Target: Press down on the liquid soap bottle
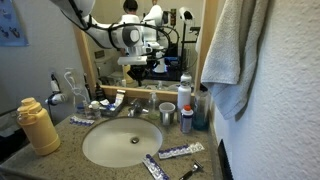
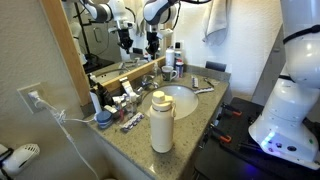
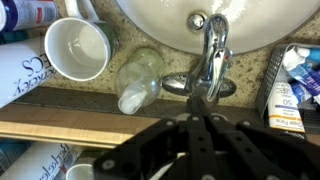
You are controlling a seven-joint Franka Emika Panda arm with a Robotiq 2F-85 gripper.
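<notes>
Bathroom counter (image 1: 68,126): my claw (image 3: 200,110) over faucet (image 3: 213,48), fingers together, empty; soap bottle (image 3: 140,80) beside.

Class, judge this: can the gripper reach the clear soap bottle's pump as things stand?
Probably yes. The gripper hangs, shut, close above the soap bottle, and nothing covers its pump. The faucet and white cup stand beside it, not over it.

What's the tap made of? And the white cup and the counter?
The tap looks like shiny chromed metal, with bright reflections. The white cup seems glazed ceramic, smooth and opaque; plastic is possible. The counter looks like speckled stone, maybe granite.
</notes>
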